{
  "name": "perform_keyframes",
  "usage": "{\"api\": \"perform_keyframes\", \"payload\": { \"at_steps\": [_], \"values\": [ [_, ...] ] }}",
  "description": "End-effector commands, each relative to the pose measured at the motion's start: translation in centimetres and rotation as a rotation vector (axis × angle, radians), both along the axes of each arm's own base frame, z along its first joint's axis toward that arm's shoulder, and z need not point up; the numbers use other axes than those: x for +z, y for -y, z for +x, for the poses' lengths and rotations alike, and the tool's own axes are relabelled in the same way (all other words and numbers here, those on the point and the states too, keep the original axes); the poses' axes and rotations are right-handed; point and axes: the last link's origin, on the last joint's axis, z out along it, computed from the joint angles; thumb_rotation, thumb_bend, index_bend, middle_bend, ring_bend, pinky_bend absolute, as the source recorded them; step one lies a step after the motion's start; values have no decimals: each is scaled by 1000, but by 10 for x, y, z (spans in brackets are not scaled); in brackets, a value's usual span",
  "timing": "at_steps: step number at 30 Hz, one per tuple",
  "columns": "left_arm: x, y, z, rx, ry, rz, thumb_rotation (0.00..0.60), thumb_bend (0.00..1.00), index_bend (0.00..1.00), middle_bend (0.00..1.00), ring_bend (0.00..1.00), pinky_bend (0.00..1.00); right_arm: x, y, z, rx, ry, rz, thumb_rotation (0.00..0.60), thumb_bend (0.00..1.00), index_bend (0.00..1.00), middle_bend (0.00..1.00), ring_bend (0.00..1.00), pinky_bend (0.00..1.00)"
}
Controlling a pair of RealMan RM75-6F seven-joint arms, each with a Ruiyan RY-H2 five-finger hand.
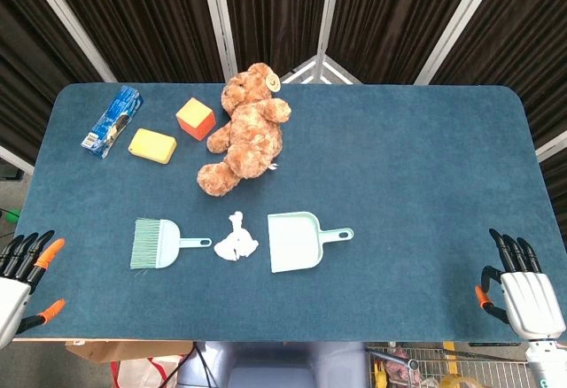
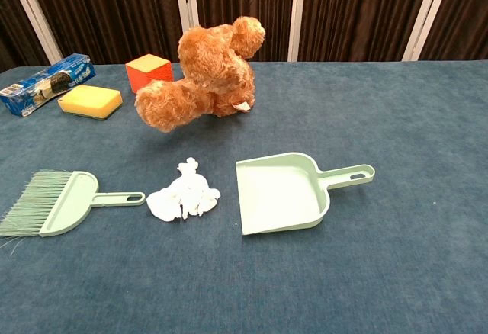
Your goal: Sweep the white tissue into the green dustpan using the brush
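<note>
A crumpled white tissue (image 1: 236,242) (image 2: 184,195) lies on the blue table between the brush and the dustpan. The pale green brush (image 1: 158,244) (image 2: 58,202) lies to its left, bristles pointing left and handle toward the tissue. The green dustpan (image 1: 297,241) (image 2: 283,192) lies to its right, handle pointing right. My left hand (image 1: 21,275) hovers at the table's front left corner, fingers apart and empty. My right hand (image 1: 521,287) is at the front right corner, forefinger curled toward the thumb and empty. Neither hand shows in the chest view.
A brown teddy bear (image 1: 244,131) (image 2: 204,76) lies behind the tissue. An orange-red cube (image 1: 196,119) (image 2: 147,71), a yellow sponge (image 1: 152,145) (image 2: 90,101) and a blue packet (image 1: 112,120) (image 2: 46,82) sit at the back left.
</note>
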Motion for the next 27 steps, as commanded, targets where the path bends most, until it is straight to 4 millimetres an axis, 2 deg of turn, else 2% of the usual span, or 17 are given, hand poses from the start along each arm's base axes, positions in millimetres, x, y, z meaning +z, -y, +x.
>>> {"api": "perform_keyframes", "payload": {
  "at_steps": [1,20,27],
  "values": [
    [1,0,0,10,14,2,600,0,0,0,0,0,1,-2,0,-4,2,-1,600,384,0,0,0,43],
    [-1,-1,-2,31,-5,-2,600,0,0,0,0,0,-3,1,4,2,24,7,600,382,0,0,0,43],
    [0,-2,-2,36,3,2,600,0,0,0,0,0,-2,0,3,5,12,1,600,299,0,0,0,43]
  ]
}}
